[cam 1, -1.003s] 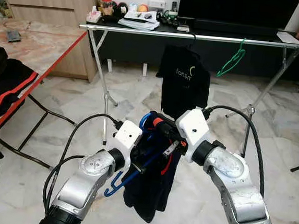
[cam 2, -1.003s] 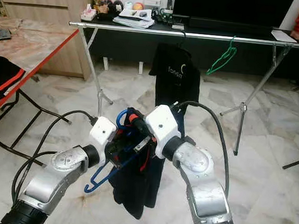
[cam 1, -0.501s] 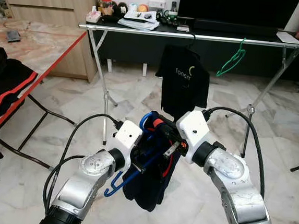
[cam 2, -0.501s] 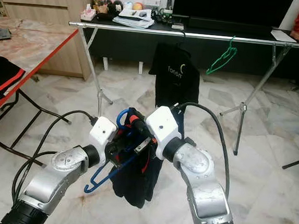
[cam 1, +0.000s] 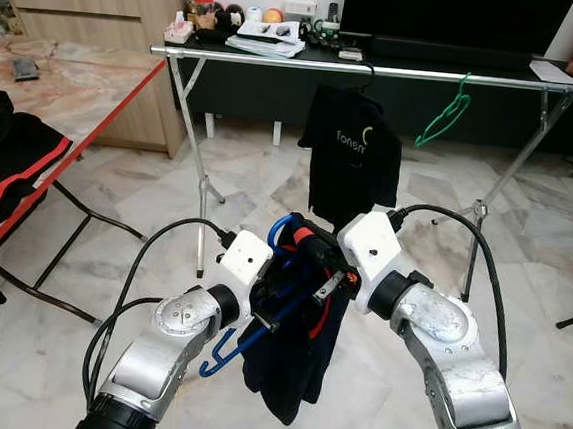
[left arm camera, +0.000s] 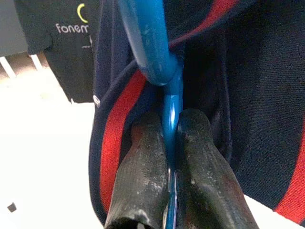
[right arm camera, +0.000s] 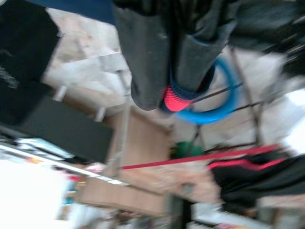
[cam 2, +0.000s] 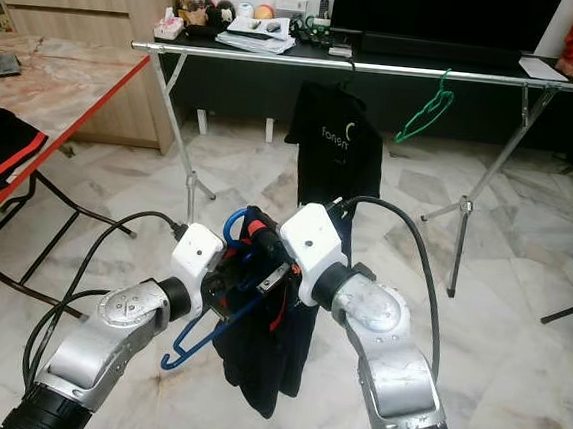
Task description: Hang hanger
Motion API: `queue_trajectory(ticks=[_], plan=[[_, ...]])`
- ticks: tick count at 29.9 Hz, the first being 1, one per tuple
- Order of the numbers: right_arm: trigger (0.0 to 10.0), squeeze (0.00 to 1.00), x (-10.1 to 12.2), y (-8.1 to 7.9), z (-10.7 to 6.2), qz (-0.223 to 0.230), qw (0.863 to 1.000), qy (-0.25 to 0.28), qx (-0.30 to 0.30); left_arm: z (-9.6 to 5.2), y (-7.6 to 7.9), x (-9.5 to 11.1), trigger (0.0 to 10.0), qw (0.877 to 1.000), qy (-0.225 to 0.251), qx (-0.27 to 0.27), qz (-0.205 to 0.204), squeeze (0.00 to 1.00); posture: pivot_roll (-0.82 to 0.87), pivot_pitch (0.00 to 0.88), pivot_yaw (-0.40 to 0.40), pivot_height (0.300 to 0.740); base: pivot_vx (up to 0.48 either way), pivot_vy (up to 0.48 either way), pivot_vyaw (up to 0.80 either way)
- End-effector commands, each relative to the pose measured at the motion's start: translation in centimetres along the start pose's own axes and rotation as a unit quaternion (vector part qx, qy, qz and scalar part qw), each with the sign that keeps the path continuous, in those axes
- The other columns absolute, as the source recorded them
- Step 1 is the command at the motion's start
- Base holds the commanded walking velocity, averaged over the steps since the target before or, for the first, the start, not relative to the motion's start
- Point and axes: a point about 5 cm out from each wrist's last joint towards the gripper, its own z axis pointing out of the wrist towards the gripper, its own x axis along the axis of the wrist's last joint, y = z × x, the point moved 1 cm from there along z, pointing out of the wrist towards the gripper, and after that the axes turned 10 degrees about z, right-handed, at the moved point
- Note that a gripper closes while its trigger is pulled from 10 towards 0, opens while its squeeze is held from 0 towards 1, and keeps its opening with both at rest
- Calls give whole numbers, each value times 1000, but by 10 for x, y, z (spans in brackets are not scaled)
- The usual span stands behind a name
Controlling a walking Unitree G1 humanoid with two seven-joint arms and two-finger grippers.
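Left gripper [left arm camera: 170, 157] had its jaws clamped on the blue hanger [cam 1: 281, 236]; right gripper [right arm camera: 164, 78] pinched the dark red-trimmed garment [cam 1: 289, 360] draped on it. Both hung at 6 o'clock from the clothes rail [cam 1: 280, 61].

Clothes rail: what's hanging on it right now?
On the clothes rail hang a black T-shirt and a bare green hanger. The shirt's own hanger is covered apart from its hook.

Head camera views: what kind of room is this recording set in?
Probably a home living room used for laundry: a metal clothes rail holding a black T-shirt stands on a marble floor, before a low console with a dark TV screen.
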Motion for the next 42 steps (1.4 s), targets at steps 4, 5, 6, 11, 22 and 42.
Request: queue_trajectory(ticks=[4,5,6,11,22,42], plan=[[10000,302,14,26,0,37,995,36,-86,0,0,16,10000,999,38,-6,0,0,-52,76,4,740,0,0,0],[10000,220,14,26,0,37,995,36,-86,0,0,16,10000,999,38,-7,0,0,-52,76,4,740,0,0,0],[10000,114,13,26,-1,38,995,35,-88,0,1,16,10000,999,38,-8,0,0,-52,76,4,740,0,0,0],[10000,31,13,26,1,43,994,36,-91,0,1,16,10000,999,38,-10,-1,0,-52,77,3,740,0,0,0],[10000,655,11,13,6,37,998,26,-38,-1,5,17,10000,999,43,-21,-6,0,-52,78,0,740,0,0,0],[10000,1000,7,10,8,47,999,20,-11,-1,10,17,10000,998,45,-32,-11,0,-55,81,0,740,0,0,0]])
